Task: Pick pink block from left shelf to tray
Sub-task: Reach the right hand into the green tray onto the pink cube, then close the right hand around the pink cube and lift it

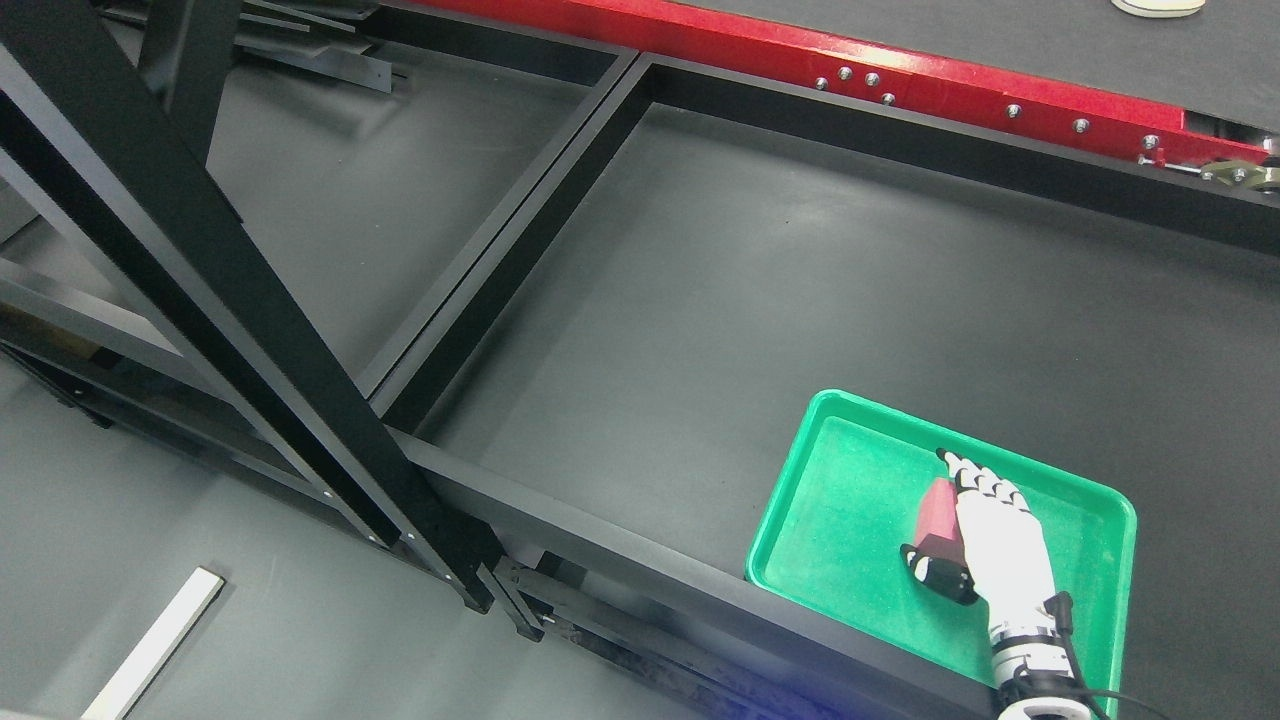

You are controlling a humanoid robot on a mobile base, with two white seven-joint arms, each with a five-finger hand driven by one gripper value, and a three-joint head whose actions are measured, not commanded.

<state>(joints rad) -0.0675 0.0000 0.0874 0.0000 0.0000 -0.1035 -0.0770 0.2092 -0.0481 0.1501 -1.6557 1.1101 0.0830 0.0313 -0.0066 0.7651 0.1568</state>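
- Your right hand [990, 535] reaches up from the lower right edge, its white fingers [985, 485] wrapped over the pink block [938, 512] with the thumb beneath, so the block is gripped.
- You have the block over the floor of the green tray [850, 500], toward its right half; contact with the floor cannot be judged.
- The tray rests on the dark shelf surface [750, 300], against the black front rail [600, 545].
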